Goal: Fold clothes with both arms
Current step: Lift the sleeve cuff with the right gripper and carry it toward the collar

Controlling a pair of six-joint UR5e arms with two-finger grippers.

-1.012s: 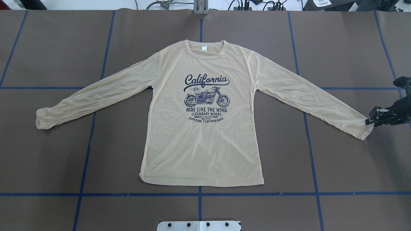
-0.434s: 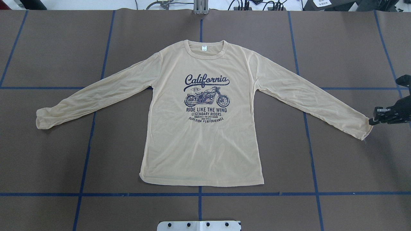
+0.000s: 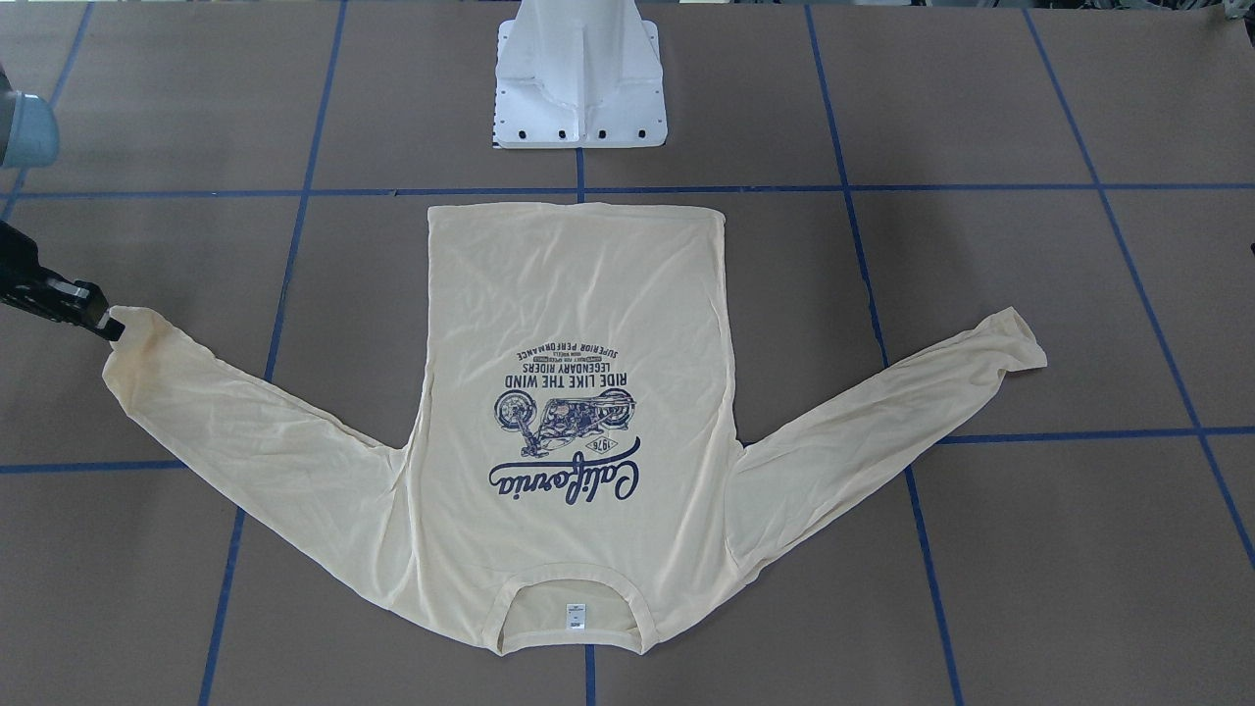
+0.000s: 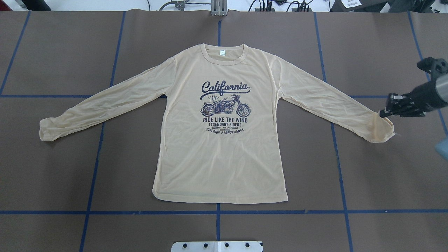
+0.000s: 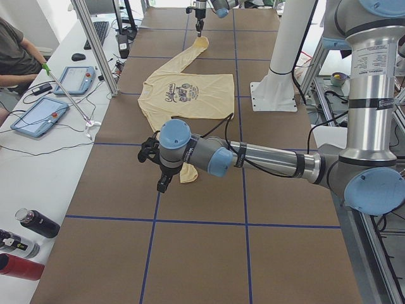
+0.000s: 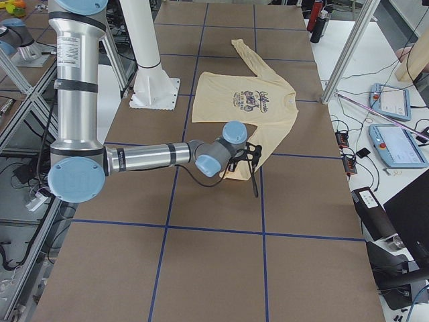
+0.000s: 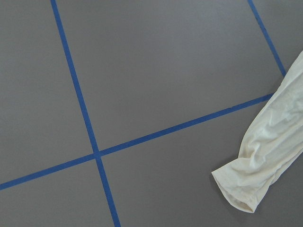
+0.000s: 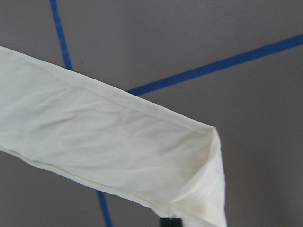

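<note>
One shirt (image 4: 217, 157) flat on table (image 4: 63, 175); right pincer (image 4: 384, 112) clamped on its sleeve end; left pincer (image 5: 158, 180): empty; whether open, cannot tell.

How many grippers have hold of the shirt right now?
1. The right gripper pinches the shirt at its left cuff. The left gripper hangs clear of the other cuff, not touching it.

table: we see a brown mat (image 4: 70, 168) crossed by blue tape lines (image 4: 140, 211) in a grid
pedestal: a white base (image 3: 580, 88) stands on the mat at the robot's edge
bench: a white side bench (image 5: 38, 164) carries two blue-framed tablets (image 5: 38, 115)
operator: we see a person (image 5: 16, 54) seated, partly cut off
bottles: a black bottle (image 5: 38, 223) and a red bottle (image 5: 19, 266) stand on the bench
desk gear: keyboard (image 5: 101, 31), mouse (image 5: 78, 57) near it
</note>
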